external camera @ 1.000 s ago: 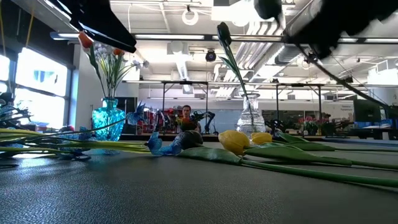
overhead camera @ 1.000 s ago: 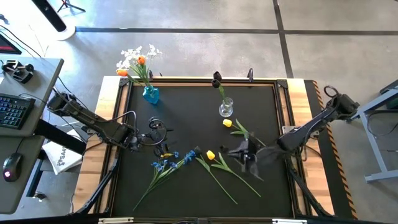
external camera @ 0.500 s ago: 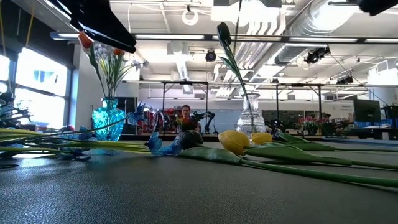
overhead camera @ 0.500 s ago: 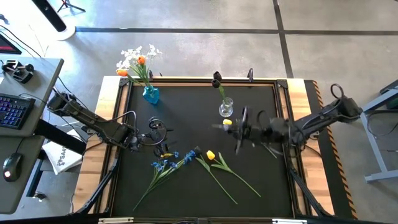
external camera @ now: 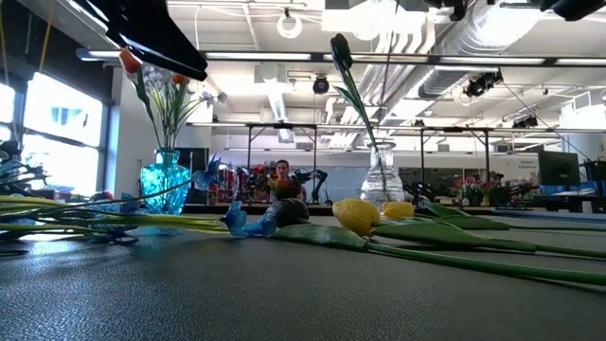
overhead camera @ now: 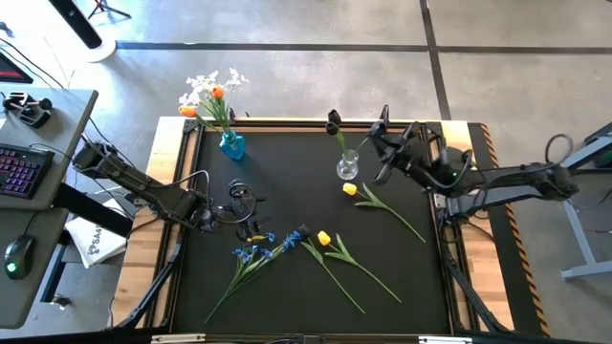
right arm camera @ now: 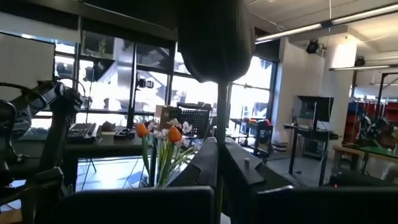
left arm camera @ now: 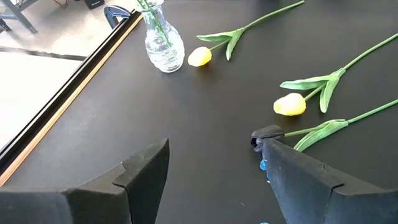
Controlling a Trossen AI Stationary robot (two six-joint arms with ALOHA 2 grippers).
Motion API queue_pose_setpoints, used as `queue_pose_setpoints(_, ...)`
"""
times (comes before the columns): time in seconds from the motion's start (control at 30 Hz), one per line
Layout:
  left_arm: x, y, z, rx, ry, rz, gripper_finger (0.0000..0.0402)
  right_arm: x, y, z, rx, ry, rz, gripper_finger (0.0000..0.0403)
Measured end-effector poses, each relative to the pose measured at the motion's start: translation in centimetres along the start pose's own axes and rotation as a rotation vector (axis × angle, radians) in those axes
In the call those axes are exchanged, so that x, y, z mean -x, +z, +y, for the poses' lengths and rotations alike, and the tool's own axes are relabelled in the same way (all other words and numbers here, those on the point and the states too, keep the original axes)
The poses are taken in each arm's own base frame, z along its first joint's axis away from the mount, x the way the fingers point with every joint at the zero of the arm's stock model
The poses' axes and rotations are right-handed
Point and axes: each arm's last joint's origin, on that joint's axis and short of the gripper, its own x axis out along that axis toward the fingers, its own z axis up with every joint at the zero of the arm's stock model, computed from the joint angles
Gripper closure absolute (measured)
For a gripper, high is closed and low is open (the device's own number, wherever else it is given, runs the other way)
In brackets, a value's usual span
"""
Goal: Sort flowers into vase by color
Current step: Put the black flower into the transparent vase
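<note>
My right gripper (overhead camera: 381, 145) hangs above the mat just right of the clear vase (overhead camera: 347, 166), shut on a dark tulip (right arm camera: 214, 37). The clear vase holds one dark tulip (overhead camera: 333, 119). The blue vase (overhead camera: 231, 145) at the far left holds white sprays and orange tulips (overhead camera: 216, 93). Two yellow tulips (overhead camera: 349, 189) (overhead camera: 323, 238), blue sprays (overhead camera: 258, 250) and another dark tulip (overhead camera: 304, 231) lie flat on the mat. My left gripper (overhead camera: 251, 208) waits open at the mat's left, nothing between its fingers (left arm camera: 143, 171). My right gripper pinches the dark tulip's green stem (right arm camera: 217, 124) below the head, between its two shut fingers. The fingers come from the table's right side, slanting a little upward. The head stands up beyond the fingertips, and the tulip is lifted clear of the mat.
A wooden frame (overhead camera: 172, 191) borders the black mat. A small dark fixture (overhead camera: 385, 115) stands on the far edge behind my right gripper. A desk with keyboard (overhead camera: 21, 172) and mouse sits left of the table. A person (external camera: 281, 175) shows far off in the room.
My right gripper has risen from low over the mat's right middle and gone toward the far edge, ending beside the clear vase. It has tipped from pointing down to slightly upward. The far yellow tulip's stem, which it covered, shows in full now.
</note>
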Motion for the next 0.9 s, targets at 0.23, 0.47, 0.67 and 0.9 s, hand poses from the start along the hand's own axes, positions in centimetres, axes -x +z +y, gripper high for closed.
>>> queue_pose_setpoints(0.23, 0.0, 0.0, 0.0, 0.002, 0.000, -0.001, 0.0154, 0.0, -0.2, -1.0, -0.010, -0.037, 0.034, 0.0403)
queue_pose_setpoints(0.47, 0.0, 0.0, 0.0, 0.008, 0.001, 0.000, 0.0154, -0.7, -1.0, -1.4, 0.004, -0.066, 0.058, 0.0403)
queue_pose_setpoints(0.67, 0.0, 0.0, 0.0, 0.008, 0.000, -0.001, 0.0154, -0.8, 0.7, -1.8, -0.025, -0.050, -0.019, 0.0403)
queue_pose_setpoints(0.9, 0.0, 0.0, 0.0, 0.008, 0.000, -0.001, 0.0154, -1.0, 0.9, -1.8, -0.013, -0.044, 0.003, 0.0403)
